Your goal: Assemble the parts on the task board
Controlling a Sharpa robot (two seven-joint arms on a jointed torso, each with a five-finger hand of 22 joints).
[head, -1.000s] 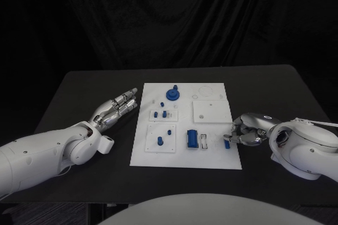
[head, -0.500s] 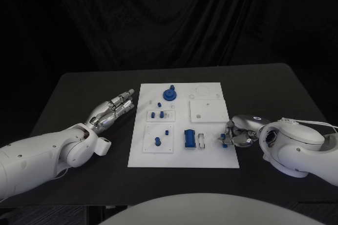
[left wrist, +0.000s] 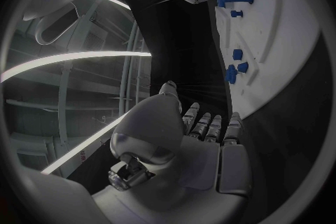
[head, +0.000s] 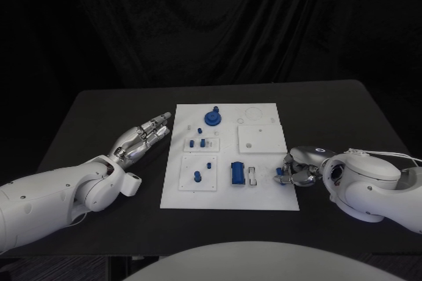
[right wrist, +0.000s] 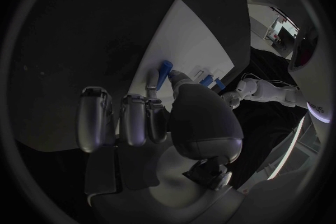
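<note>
The white task board (head: 264, 195) lies in the middle of the black table. My right hand (head: 299, 170) sits at the board's right edge and pinches a small blue part (head: 282, 172) between thumb and finger. In the right wrist view the same blue part (right wrist: 164, 73) stands up from the fingertips, just over the board's edge (right wrist: 190, 39). My left hand (head: 143, 137) is held above the table left of the board, fingers stretched out and holding nothing. In the left wrist view the left hand (left wrist: 203, 137) points along the board (left wrist: 294, 39).
On the board stand a blue round part (head: 214, 117), a blue block (head: 238, 173) and small blue pegs (head: 199, 175) in raised white plates. A plain white square plate (head: 262, 138) sits at the board's right. Bare table lies on both sides.
The right hand has shifted slightly along the board's right edge, and the small blue part now stands more upright in its fingers. The left hand has not moved.
</note>
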